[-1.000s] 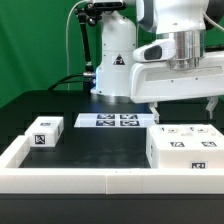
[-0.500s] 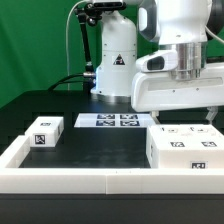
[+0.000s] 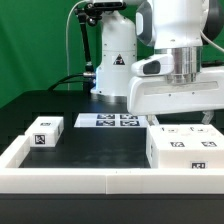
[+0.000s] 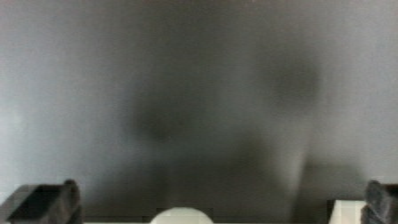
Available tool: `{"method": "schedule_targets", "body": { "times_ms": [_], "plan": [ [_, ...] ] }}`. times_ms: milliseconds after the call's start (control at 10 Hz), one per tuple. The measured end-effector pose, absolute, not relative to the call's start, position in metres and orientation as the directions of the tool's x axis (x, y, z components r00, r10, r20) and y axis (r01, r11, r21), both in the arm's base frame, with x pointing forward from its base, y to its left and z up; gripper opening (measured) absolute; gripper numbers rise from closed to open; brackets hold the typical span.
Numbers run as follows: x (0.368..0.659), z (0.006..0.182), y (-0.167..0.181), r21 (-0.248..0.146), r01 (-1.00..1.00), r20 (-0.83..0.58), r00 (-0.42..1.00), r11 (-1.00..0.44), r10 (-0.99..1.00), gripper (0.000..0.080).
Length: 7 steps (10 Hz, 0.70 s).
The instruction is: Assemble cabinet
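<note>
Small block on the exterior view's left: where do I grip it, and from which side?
Come straight down from above and pinch the small block across its two upright side faces. It sits flat on the table, boxy with parallel walls and a free top. The rail runs close beside it, so a sideways approach looks cramped.
</note>
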<state>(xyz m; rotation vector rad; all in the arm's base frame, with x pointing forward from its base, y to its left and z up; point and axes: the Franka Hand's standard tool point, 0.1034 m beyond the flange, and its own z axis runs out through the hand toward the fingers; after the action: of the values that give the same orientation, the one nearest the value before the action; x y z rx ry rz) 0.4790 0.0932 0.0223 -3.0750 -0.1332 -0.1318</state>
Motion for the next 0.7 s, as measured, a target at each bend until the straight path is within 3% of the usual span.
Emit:
{"method": "schedule_targets", "body": {
  "times_ms": [300, 700],
  "plan": [
    [0.476, 0.008, 0.071, -0.041, 0.048, 0.068, 0.997, -0.998, 0.045, 0.0797],
    [0.476, 0.007, 0.071, -0.040, 0.056, 0.067, 0.996, -0.998, 0.053, 0.0797]
  ]
}}
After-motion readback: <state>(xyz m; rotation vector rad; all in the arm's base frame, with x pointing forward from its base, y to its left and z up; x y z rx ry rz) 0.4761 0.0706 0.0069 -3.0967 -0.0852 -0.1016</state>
